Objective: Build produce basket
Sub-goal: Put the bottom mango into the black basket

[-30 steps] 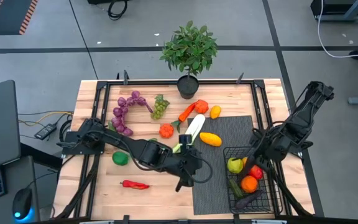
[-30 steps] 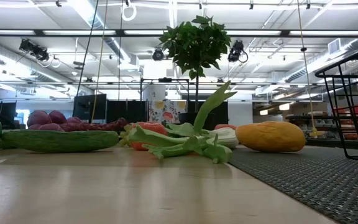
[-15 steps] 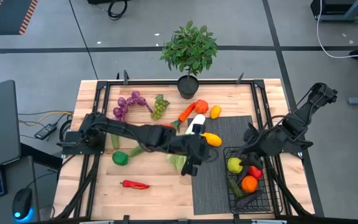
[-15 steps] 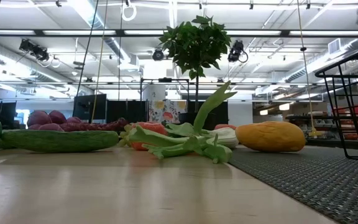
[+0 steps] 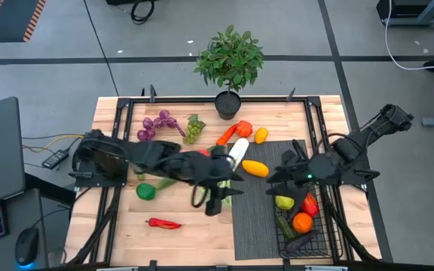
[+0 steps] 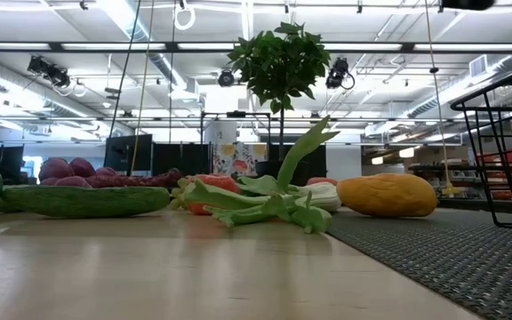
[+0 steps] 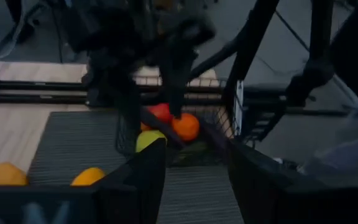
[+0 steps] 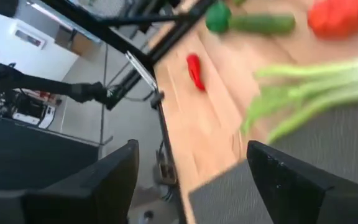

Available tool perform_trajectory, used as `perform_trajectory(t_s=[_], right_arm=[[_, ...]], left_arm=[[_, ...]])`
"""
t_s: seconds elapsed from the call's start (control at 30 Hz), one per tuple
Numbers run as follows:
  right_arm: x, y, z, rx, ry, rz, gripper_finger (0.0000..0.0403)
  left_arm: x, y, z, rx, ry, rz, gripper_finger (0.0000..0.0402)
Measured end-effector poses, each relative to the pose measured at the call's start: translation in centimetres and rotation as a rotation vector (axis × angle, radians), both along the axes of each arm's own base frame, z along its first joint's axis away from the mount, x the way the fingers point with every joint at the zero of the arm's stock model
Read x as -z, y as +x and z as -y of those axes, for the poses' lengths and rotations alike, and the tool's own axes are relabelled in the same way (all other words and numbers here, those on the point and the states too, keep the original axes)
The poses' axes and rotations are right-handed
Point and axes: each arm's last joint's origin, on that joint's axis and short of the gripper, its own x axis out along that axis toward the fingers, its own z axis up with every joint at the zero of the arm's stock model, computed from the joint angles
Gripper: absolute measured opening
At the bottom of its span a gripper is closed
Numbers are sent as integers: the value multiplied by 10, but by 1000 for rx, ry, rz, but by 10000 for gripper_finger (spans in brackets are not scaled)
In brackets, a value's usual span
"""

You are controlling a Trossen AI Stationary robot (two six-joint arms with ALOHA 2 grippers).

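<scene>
Now right hand (image 5: pixel 283 175), spread and empty, has swung out of the basket (image 5: pixel 330 241) toward the leek (image 5: pixel 232 159); left hand (image 5: pixel 215 202) half-spread, empty.

Both arms are looking all matte black from above, chunky jointed links with rounded housings. The left arm (image 5: pixel 138 156), mid-left of the overhead frame, is showing matte dark casing. The right arm (image 5: pixel 356 147), at the right edge, is showing a tiny green light near its wrist. The wrist cams are catching flat, dark, squared-off fingers (image 8: pixel 294 180), plain with no markings.
</scene>
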Motion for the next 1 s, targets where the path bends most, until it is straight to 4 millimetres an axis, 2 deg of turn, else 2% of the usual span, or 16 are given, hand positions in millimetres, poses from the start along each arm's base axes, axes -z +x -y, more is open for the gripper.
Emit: perform_trajectory(t_s=[0.2, 0.3, 0.4, 0.6, 0.77, 0.93, 1.0], right_arm=[[1, 30, 5, 96, -171, 131, 297], [4, 47, 8, 164, -210, 167, 297], [16, 60, 13, 260, -217, 119, 297], [25, 92, 13, 295, -235, 46, 297], [10, 113, 14, 262, -274, -24, 297], [-9, 115, 26, 107, -530, -185, 297], [-16, 111, 33, 11, -620, -261, 297]], left_arm=[[-23, -29, 19, -59, -155, 61, 172], [-30, -41, 33, -30, -201, 84, 172], [-35, -57, 47, 33, -201, 75, 172], [-41, -95, 62, 106, -172, 7, 172], [-42, -94, 50, -33, -128, 27, 172], [-35, -81, 26, -188, -173, -26, 172], [-30, -75, 18, -283, -255, -51, 172]])
